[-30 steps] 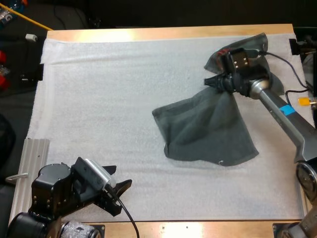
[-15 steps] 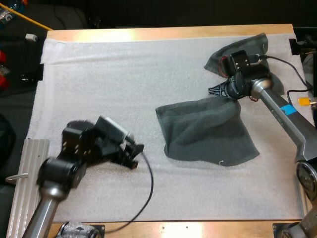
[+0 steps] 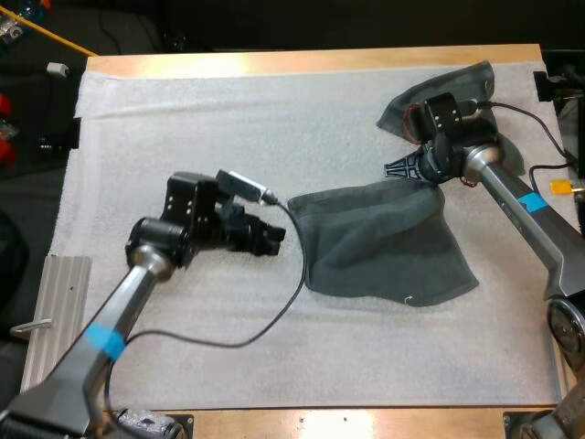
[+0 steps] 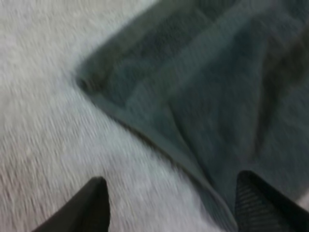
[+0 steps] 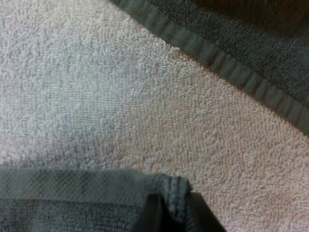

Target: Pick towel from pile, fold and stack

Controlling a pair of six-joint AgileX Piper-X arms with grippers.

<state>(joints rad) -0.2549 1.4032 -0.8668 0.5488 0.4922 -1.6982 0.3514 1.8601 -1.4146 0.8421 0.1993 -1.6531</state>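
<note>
A dark grey-green towel (image 3: 384, 242) lies loosely spread on the white mat, right of centre. My right gripper (image 3: 402, 169) is at its far edge and is shut on a fold of that edge (image 5: 175, 192), low over the mat. My left gripper (image 3: 274, 240) is open and hovers just left of the towel's far-left corner. In the left wrist view its two fingers (image 4: 94, 205) stand wide apart, and the towel's corner (image 4: 87, 84) and hem lie just ahead of them. A second crumpled towel (image 3: 443, 87) lies at the mat's far right corner, behind my right arm.
The second towel's hem (image 5: 231, 72) runs close beyond my right gripper. A ribbed metal plate (image 3: 50, 311) sits off the mat's front left edge. The white mat (image 3: 183, 128) is bare at the far left.
My left arm has swung from the mat's front left up to the towel's left corner. My right gripper has barely moved and still holds the towel's edge.
</note>
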